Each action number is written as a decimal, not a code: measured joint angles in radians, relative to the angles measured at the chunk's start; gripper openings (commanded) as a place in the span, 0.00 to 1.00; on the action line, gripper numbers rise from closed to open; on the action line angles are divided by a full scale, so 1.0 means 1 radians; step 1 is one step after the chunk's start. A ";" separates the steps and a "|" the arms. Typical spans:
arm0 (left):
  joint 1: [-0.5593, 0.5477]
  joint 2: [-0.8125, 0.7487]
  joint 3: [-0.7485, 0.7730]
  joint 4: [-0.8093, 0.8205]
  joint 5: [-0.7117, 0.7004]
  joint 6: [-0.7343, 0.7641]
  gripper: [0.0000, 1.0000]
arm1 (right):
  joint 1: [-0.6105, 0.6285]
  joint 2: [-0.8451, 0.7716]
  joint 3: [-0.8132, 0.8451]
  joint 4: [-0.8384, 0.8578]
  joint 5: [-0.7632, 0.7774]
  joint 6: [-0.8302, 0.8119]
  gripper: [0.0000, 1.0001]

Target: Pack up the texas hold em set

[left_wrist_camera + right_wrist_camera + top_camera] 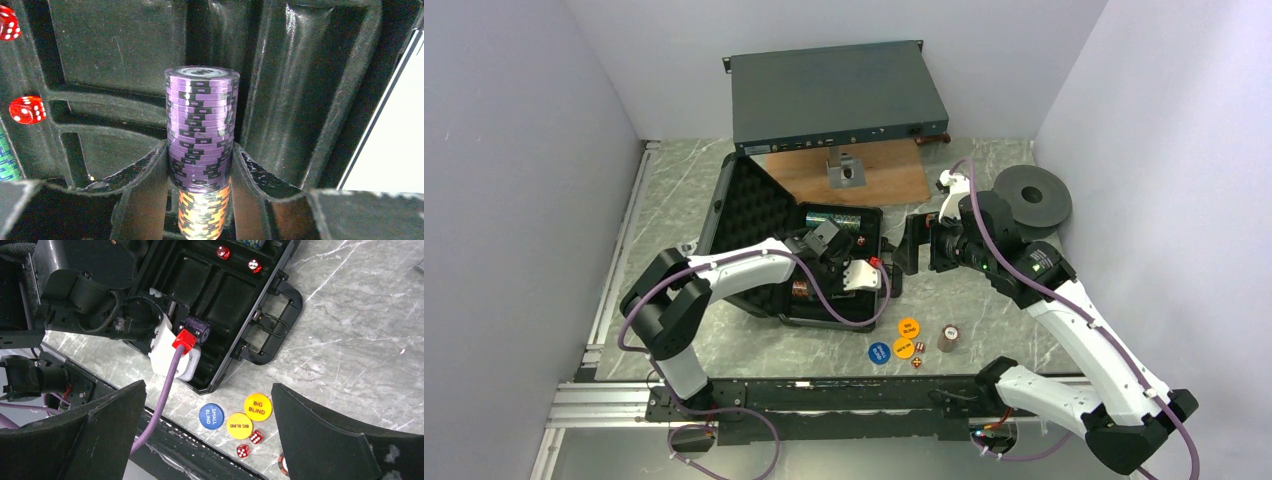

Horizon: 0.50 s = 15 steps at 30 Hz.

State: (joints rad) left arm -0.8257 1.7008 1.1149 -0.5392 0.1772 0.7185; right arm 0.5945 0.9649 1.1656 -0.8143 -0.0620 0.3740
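Left fingers (142,182) pinched a purple-and-black stack of poker chips (202,125) from both sides, inside the moulded tray of the small black hard case (759,210). The case lay open on the grey marble-patterned tabletop (994,300), its foam-lined lid tipped back to the left. In the right wrist view the stack sat at the tray's end nearest the black carrying handle (287,302). Whether it rested on the tray I could not tell. An orange-and-black chip stack (202,217) lay in line with it at its near end. Two tiny red dice (222,252) sat in the tray's far part, beside a green chip stack (6,160).

The right fingers (100,440) were spread wide and held nothing, hanging above the tabletop just right of the case. Under them, near the case's front corner, lay three round discs close together: a blue disc marked SMALL BLIND (211,416), a yellow disc marked BIG BLIND (239,425) and an orange disc marked BIG BLIND (257,407). Two more small red dice (256,437) lay just beside the yellow one. A brownish chip-stack cylinder (947,338) stood upright to their right.

Behind the case were a large flat grey-blue rack unit (839,95), a wooden board (874,180) and, at the right, a dark grey spool (1032,197).
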 measured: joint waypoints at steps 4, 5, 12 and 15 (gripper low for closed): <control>-0.002 0.000 0.002 -0.003 -0.003 0.000 0.84 | 0.000 0.000 0.000 0.000 0.000 0.000 1.00; -0.003 0.000 0.002 -0.003 -0.006 0.001 0.91 | 0.000 0.000 0.000 0.000 0.000 0.000 1.00; -0.010 -0.041 0.019 -0.018 -0.045 -0.006 0.92 | 0.000 0.007 0.000 0.000 0.000 0.000 1.00; -0.016 -0.080 0.019 -0.027 -0.048 -0.013 0.92 | 0.000 0.019 0.000 0.000 0.000 0.000 1.00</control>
State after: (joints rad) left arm -0.8417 1.6211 1.1339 -0.5667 0.1295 0.7052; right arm 0.5945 0.9836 1.1656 -0.8143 -0.0616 0.3740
